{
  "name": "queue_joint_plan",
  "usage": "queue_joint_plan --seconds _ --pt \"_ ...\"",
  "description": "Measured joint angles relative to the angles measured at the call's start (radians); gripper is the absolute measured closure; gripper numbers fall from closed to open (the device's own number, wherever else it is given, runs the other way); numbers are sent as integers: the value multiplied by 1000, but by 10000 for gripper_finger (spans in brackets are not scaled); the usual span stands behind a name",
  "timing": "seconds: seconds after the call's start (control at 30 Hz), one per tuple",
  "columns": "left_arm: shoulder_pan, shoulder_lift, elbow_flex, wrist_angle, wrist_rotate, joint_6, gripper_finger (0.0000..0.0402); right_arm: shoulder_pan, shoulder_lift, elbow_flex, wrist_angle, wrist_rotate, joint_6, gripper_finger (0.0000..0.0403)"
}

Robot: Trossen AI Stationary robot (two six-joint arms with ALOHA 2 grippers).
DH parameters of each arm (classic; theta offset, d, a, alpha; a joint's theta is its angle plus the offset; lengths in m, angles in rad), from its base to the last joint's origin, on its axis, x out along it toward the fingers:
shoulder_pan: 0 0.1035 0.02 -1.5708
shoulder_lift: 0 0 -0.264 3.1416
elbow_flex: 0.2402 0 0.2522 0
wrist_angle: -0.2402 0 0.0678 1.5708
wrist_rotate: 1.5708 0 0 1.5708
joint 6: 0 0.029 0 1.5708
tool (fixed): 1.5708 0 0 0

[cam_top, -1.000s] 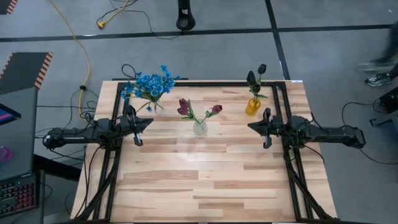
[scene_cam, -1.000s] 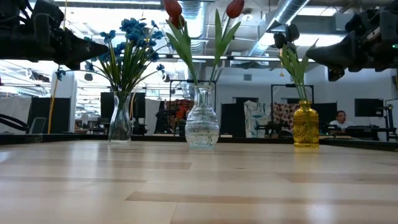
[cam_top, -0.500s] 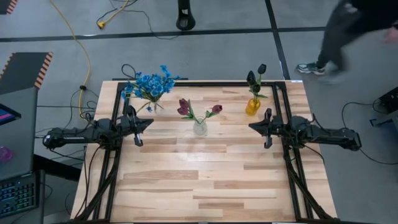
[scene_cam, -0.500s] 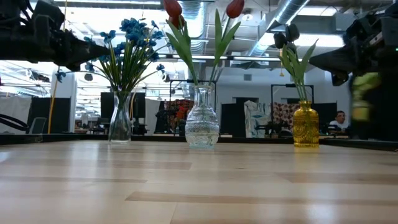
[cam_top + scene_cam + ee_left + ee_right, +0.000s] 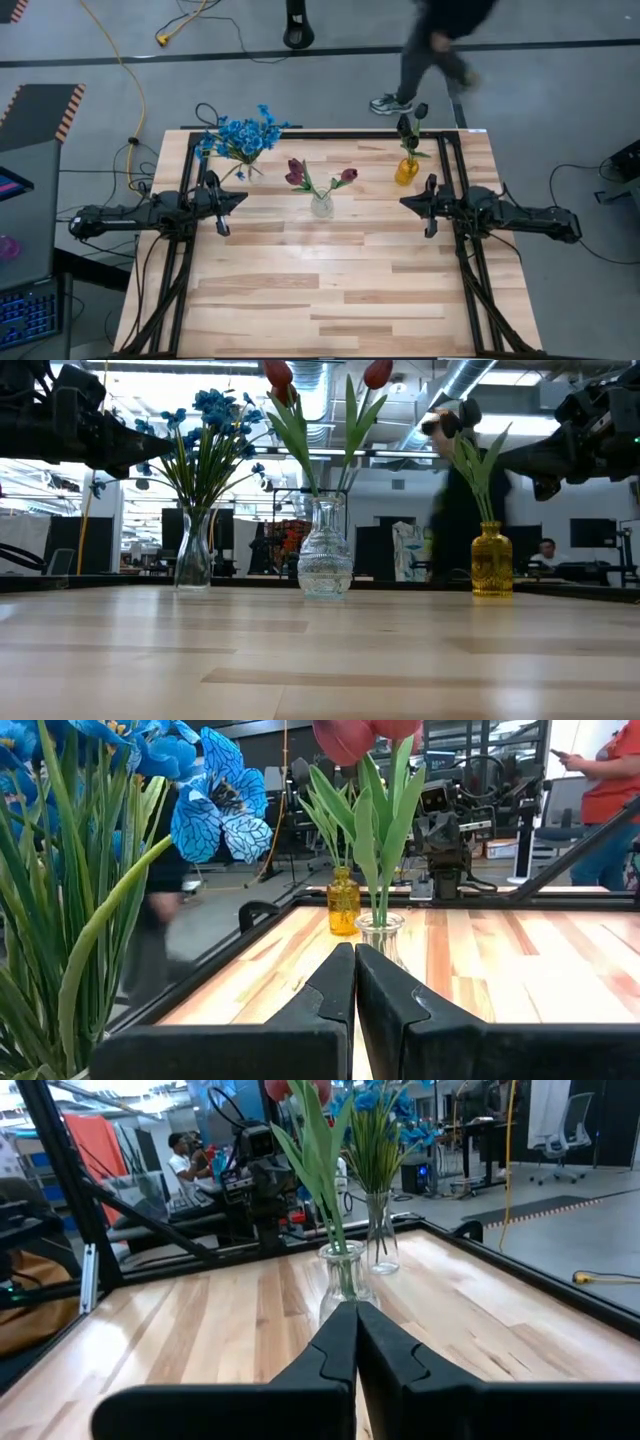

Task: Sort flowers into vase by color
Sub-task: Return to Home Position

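now both arms are hovering level over the wooden table (image 5: 330, 290). the left gripper (image 5: 241, 198) is holding its fingers pressed together near the blue flowers (image 5: 240, 135) in a clear vase (image 5: 193, 555). the right gripper (image 5: 403, 203), also pressed together, is sitting near the yellow vase (image 5: 405, 170) with black buds (image 5: 412, 122). red tulips (image 5: 318, 178) are standing in the middle glass vase (image 5: 321, 206) as a person (image 5: 440, 45) is walking past.

The clear vase (image 5: 321, 206) stands between my left gripper (image 5: 241, 198) and right gripper (image 5: 403, 203); the near half of the table (image 5: 330, 290) is open.
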State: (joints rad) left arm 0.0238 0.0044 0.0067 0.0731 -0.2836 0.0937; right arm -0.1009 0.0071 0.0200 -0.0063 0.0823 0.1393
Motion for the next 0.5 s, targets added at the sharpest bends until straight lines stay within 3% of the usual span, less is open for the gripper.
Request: queue_joint_plan --seconds 0.5 --pt "0 0 0 -1 -8 14 401 0 0 0 -1 0 2 367"
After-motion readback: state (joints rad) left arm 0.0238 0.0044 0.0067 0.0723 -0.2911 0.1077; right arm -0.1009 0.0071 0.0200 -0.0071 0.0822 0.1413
